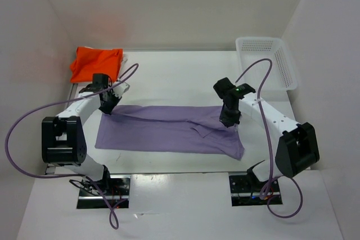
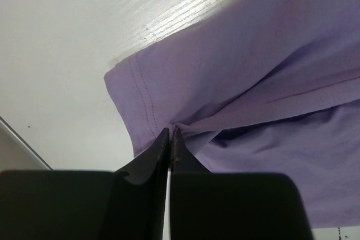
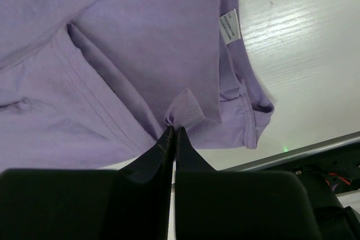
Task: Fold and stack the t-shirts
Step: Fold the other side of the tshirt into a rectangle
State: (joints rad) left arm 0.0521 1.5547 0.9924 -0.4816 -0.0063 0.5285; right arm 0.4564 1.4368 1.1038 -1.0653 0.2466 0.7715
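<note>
Lavender purple cloth t-shirt (image 1: 169,130) spread lengthwise across middle of white desk (image 1: 180,74), cloth lying in overlapping layers. Left end effector (image 2: 170,136) closed, tips pinching stitched hem at shirt's far-left corner. Right end effector (image 3: 174,134) closed, tips pinching small raised fold of purple cloth toward shirt's right end; white label (image 3: 229,26) near that grip. Bright orange cloth t-shirt (image 1: 95,63) lies at far-left desk corner, apart from purple one. White perforated plastic basket (image 1: 269,60) at far-right corner.
</note>
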